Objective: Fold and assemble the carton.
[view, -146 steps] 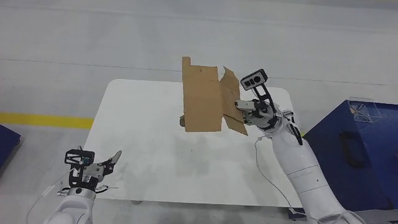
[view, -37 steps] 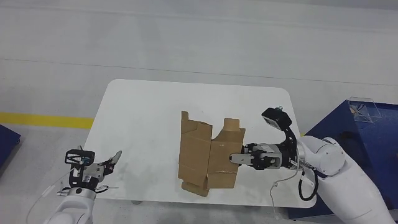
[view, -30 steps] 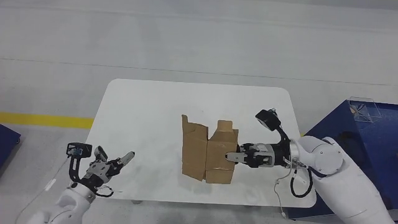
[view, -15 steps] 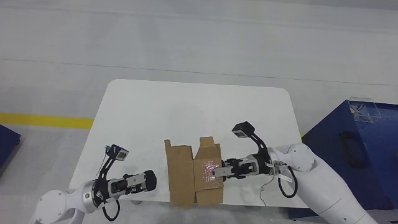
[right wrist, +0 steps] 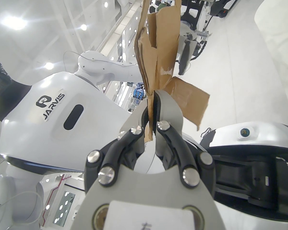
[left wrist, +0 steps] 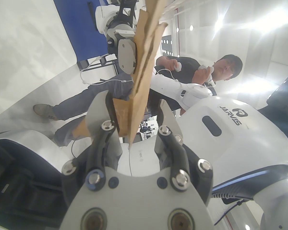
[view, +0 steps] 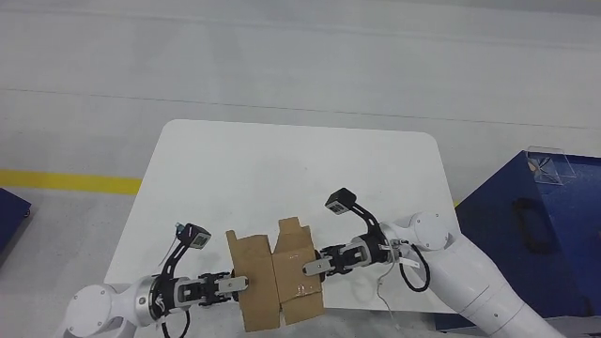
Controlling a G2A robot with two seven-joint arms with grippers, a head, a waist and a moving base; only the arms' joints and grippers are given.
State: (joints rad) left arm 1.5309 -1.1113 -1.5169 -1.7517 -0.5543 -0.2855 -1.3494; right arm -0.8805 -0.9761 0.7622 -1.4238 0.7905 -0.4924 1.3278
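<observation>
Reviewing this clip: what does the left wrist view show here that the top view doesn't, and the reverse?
Left wrist view adds: the left gripper has its fingers open on either side of the carton edge, with a gap, not clamped. Top view adds: the white table, with the carton held between both arms at its near edge. Shared: the flattened carton, with the right gripper at its opposite side.

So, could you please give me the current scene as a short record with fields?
Carton: flattened, not yet a box, raised over the near edge of the table
Right gripper: fingers shut on one carton edge
Left gripper: fingers open on either side of the opposite edge
Flap: one sticks out sideways beside the right gripper
</observation>
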